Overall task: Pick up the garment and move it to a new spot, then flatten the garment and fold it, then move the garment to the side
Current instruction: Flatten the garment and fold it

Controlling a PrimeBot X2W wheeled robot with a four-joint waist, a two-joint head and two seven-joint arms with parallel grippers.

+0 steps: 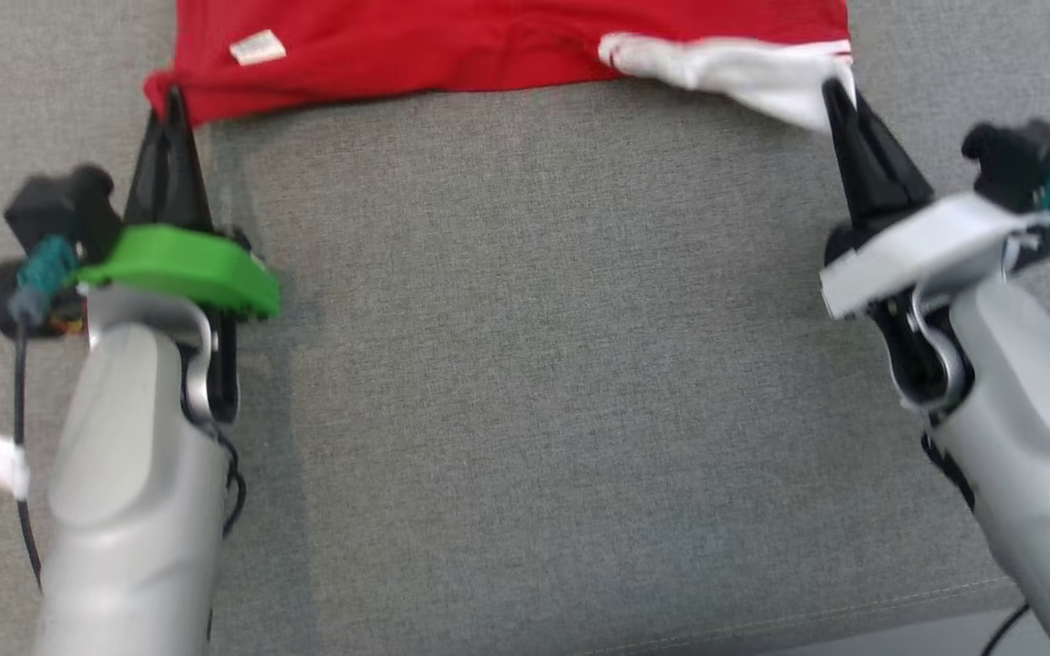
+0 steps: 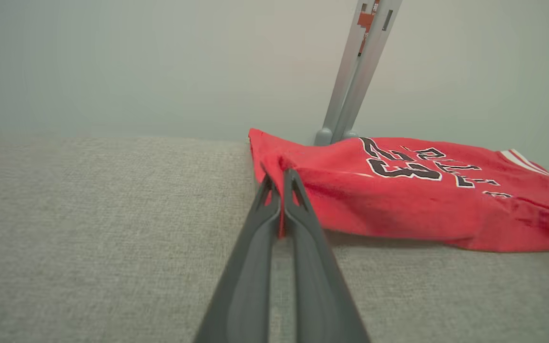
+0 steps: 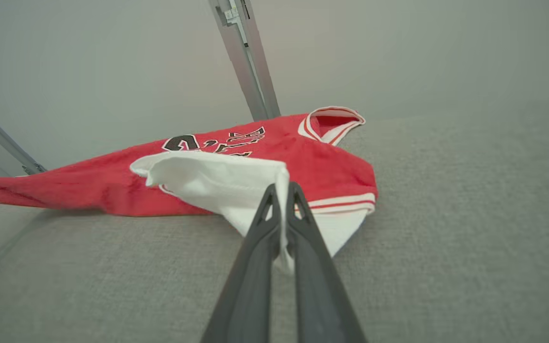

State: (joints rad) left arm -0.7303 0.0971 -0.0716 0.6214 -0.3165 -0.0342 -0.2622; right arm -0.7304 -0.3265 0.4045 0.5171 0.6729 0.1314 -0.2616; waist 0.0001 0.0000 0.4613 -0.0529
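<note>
red garment [image 1: 452, 46] on a grey woven surface [image 1: 534, 364]
it lies at the foot of the metal post [image 2: 358, 71], pale wall [image 2: 112, 62] behind the post; left gripper [image 1: 174, 100] and right gripper [image 1: 833, 96] each clamp a garment corner.

There is one red garment [image 1: 452, 46] at twelve o'clock, with one white label [image 1: 258, 47]. There are two pincers, the left pincer [image 1: 174, 98] at ten o'clock and the right pincer [image 1: 833, 91] at two. There is one grey counter [image 1: 525, 364], and two metal posts [image 3: 248, 62] stand beyond it.
</note>
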